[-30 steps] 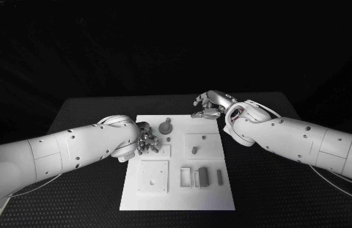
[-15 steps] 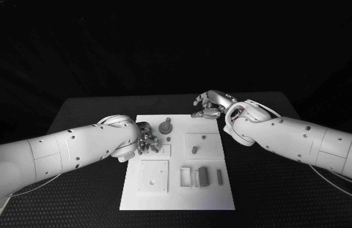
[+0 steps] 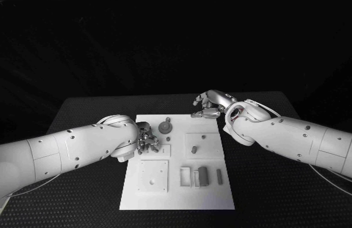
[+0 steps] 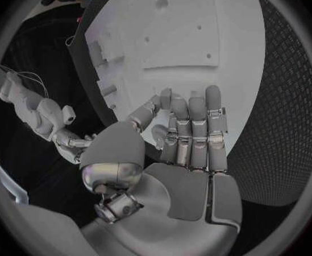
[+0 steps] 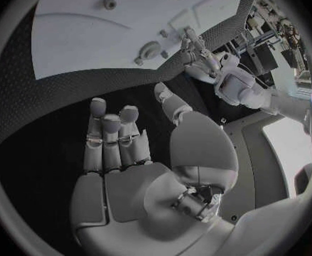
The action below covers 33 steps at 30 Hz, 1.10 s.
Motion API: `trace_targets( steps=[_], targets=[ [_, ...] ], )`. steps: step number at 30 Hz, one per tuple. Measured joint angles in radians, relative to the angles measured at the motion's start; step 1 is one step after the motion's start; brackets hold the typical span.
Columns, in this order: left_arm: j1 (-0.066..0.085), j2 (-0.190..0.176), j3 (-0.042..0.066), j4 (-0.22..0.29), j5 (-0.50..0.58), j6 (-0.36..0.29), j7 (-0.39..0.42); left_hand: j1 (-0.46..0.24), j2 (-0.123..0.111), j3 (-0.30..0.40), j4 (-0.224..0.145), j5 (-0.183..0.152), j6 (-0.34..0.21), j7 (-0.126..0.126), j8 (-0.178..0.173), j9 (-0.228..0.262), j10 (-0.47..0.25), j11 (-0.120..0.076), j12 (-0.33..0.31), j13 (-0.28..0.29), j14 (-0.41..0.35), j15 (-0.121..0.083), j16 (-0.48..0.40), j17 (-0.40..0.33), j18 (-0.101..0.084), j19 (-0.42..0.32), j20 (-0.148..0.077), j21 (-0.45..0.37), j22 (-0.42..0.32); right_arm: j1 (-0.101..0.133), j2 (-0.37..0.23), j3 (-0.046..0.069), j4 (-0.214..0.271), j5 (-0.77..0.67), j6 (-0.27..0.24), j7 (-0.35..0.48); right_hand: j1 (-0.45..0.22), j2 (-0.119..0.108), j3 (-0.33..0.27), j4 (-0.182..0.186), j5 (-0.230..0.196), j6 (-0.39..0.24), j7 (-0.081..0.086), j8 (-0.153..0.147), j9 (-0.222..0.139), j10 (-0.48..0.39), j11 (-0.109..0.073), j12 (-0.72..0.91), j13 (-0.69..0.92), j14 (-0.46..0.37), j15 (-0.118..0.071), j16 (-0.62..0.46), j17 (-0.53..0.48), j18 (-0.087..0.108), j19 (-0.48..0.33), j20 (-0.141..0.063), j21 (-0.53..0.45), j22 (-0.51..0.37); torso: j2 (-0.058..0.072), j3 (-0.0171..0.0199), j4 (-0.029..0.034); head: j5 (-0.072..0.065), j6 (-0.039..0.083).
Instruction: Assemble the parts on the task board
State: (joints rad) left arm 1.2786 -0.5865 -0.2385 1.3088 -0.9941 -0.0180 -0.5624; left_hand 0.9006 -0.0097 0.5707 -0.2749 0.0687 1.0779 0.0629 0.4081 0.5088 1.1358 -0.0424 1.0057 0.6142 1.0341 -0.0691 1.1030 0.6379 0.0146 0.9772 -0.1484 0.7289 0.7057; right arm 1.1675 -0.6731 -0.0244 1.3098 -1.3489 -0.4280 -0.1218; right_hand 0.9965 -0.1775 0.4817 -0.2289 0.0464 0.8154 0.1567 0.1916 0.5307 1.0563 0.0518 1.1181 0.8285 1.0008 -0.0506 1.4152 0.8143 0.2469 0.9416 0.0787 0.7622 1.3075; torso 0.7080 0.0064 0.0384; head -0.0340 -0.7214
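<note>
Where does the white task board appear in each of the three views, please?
Head view: task board in the middle, between both arms.
Left wrist view: board just beyond the left robot hand.
Right wrist view: board further off, past the right robot hand.
Shared landmark: left robot hand at the board's edge.

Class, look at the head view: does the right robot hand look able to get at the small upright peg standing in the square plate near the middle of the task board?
Probably yes. The right robot hand hangs open at the board's far right corner, and the peg stands uncovered on the task board, nothing between them. The left robot hand stays at the opposite edge.
</note>
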Motion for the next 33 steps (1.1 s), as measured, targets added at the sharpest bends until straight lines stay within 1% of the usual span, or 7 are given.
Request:
trace_targets(
  steps=[1,2,7,11,17,26,33],
  targets=[
    [0.000,0.000,0.000,0.000,0.000,0.000,0.000,-0.019,-0.020,-0.009,0.013,0.001,-0.004,-0.002,-0.003,0.005,0.002,-0.005,0.000,0.000,-0.004,0.003,0.000,-0.002,0.000,0.000,0.000,0.000,0.000,0.000,0.000,0.000,0.000,0.000,0.000,0.000,0.000,0.000,0.000,0.000,0.000,0.000,0.000,0.000,0.000,0.000,0.000,0.000,0.000,0.000,0.000,0.000,0.000,0.000,0.000,0.000,0.000,0.000,0.000,0.0000,0.0000,0.000,0.000],
    [0.000,0.000,0.000,0.000,0.000,0.000,0.000,-0.022,-0.028,-0.013,0.018,0.001,-0.008,0.001,-0.004,0.005,0.000,-0.006,0.000,0.001,-0.004,0.003,0.000,-0.003,0.000,0.000,0.000,0.000,0.001,0.000,0.000,0.000,0.000,0.000,0.000,0.000,0.000,0.000,0.000,0.000,0.000,0.000,0.000,0.000,0.000,0.000,0.000,0.000,0.000,0.000,0.000,0.000,0.000,0.000,0.000,0.000,0.000,0.000,0.000,0.0000,0.0000,0.000,0.000],
    [0.000,-0.001,0.000,0.000,0.000,0.000,0.000,-0.038,-0.046,-0.037,0.020,0.008,-0.012,0.005,-0.007,-0.006,-0.009,-0.005,0.005,0.003,-0.005,0.001,0.008,-0.006,0.000,0.000,0.000,-0.005,0.004,0.000,-0.002,0.000,0.000,0.000,0.001,0.000,0.000,0.000,0.000,0.000,0.000,0.001,-0.001,0.000,0.000,0.000,0.000,0.000,0.000,0.000,0.000,0.000,0.000,0.000,0.000,0.000,0.000,0.000,0.000,0.0000,0.0001,0.000,-0.002],
    [0.000,-0.001,0.000,0.000,0.000,0.000,0.000,-0.040,-0.048,-0.047,0.022,0.008,-0.012,0.005,-0.007,-0.006,-0.009,-0.005,0.005,0.003,-0.005,0.001,0.008,-0.008,0.000,0.000,0.000,-0.005,0.006,0.000,-0.002,0.000,0.000,0.000,0.001,0.000,0.000,0.000,0.000,0.000,0.000,0.001,-0.001,0.000,0.000,0.000,0.000,0.000,0.000,0.000,0.001,0.000,-0.001,0.000,0.000,0.000,0.000,0.000,0.000,0.0000,0.0002,0.000,-0.002],
    [0.000,-0.002,0.000,0.000,0.000,0.001,0.000,-0.052,-0.060,-0.057,0.026,0.008,-0.012,0.005,-0.006,-0.006,-0.009,-0.005,0.005,0.004,-0.005,0.001,0.009,-0.010,0.000,0.000,0.000,-0.005,0.007,0.000,-0.002,0.000,0.000,0.000,0.002,0.000,0.000,0.000,0.000,0.000,0.000,0.002,-0.002,0.000,0.000,0.000,0.000,0.000,0.000,0.000,0.001,0.000,-0.001,0.000,0.000,0.000,0.000,0.000,0.000,-0.0004,0.0002,0.000,-0.002],
    [-0.001,-0.004,0.000,-0.001,0.000,0.004,-0.001,-0.052,-0.060,-0.058,0.027,0.008,-0.012,0.005,-0.006,-0.006,-0.009,-0.005,0.007,0.005,-0.005,0.001,0.012,-0.011,0.000,0.000,0.000,-0.008,0.008,0.000,-0.002,0.000,0.000,0.001,0.003,0.000,0.000,0.000,0.000,0.000,0.000,0.002,-0.002,0.000,0.000,0.000,0.000,0.000,-0.001,-0.001,0.002,0.000,-0.001,0.000,0.000,0.000,0.000,0.000,0.000,-0.0005,0.0002,0.000,-0.002],
    [-0.001,-0.005,0.000,-0.001,0.000,0.006,-0.002,-0.021,-0.047,-0.057,-0.001,0.023,-0.012,0.005,-0.007,-0.007,-0.009,-0.005,0.013,0.008,-0.005,0.001,0.023,-0.018,0.000,0.000,0.000,-0.008,0.015,0.000,-0.002,0.000,0.000,0.001,0.003,0.000,0.000,0.000,0.000,0.000,0.000,0.003,0.001,0.000,0.000,0.000,0.000,0.000,-0.001,-0.001,0.003,0.000,-0.001,0.000,0.000,0.000,0.000,0.000,0.000,-0.0005,0.0004,-0.001,-0.004]
  ],
)
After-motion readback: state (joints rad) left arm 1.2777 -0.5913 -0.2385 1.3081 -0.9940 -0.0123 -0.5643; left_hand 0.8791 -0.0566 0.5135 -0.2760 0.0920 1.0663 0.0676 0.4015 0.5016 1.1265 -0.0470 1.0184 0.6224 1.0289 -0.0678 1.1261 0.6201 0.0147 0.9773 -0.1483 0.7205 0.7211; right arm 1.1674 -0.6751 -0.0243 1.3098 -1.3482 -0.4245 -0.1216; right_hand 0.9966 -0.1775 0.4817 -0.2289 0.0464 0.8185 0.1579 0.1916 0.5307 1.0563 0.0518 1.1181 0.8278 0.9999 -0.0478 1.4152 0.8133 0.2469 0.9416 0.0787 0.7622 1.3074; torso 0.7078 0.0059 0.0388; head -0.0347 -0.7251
